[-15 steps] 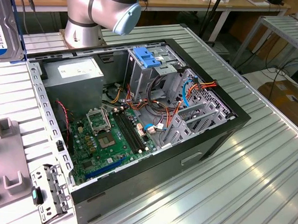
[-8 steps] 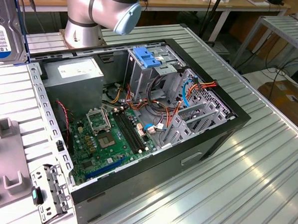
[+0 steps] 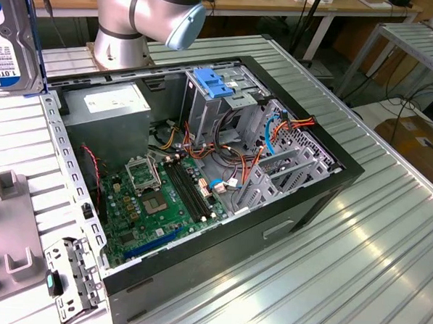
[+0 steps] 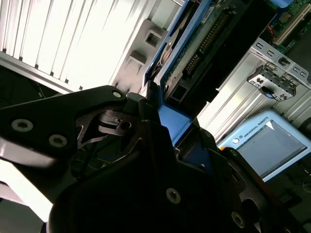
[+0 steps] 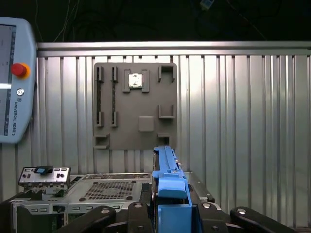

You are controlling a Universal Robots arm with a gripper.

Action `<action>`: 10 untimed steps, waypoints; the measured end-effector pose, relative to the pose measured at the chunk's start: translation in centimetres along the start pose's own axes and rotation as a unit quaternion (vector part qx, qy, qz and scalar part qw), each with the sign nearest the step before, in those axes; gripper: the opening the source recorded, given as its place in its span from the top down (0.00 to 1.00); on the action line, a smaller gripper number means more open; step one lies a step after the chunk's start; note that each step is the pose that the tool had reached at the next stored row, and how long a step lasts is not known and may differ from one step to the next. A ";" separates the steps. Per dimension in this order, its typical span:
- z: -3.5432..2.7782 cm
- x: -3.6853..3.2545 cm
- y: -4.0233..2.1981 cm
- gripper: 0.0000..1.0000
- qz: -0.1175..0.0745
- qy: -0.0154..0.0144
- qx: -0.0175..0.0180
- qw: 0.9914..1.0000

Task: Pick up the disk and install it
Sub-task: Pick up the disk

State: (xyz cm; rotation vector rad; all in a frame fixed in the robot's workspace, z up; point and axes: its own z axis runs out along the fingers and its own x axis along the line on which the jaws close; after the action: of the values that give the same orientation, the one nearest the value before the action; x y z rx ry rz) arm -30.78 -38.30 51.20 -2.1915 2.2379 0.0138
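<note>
Gripper (image 5: 171, 212) is holding disk (image 3: 11, 39) on edge, jaws clamped on its blue rails, raised beside open case (image 3: 233, 259).

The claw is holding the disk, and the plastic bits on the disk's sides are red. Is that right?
Almost. The plastic on the sides of the disk is blue, not red; the first wrist view shows it. The claw does hold the disk.
</note>
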 end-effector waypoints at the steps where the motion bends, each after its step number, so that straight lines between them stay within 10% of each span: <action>1: 0.00 0.02 -0.08 0.63 0.000 0.000 0.000 1.000; 10: 0.00 0.18 -1.90 0.63 0.000 0.000 0.000 1.000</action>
State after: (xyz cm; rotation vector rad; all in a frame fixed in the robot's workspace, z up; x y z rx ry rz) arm -28.89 -38.52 51.19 -2.1914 2.2379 0.0138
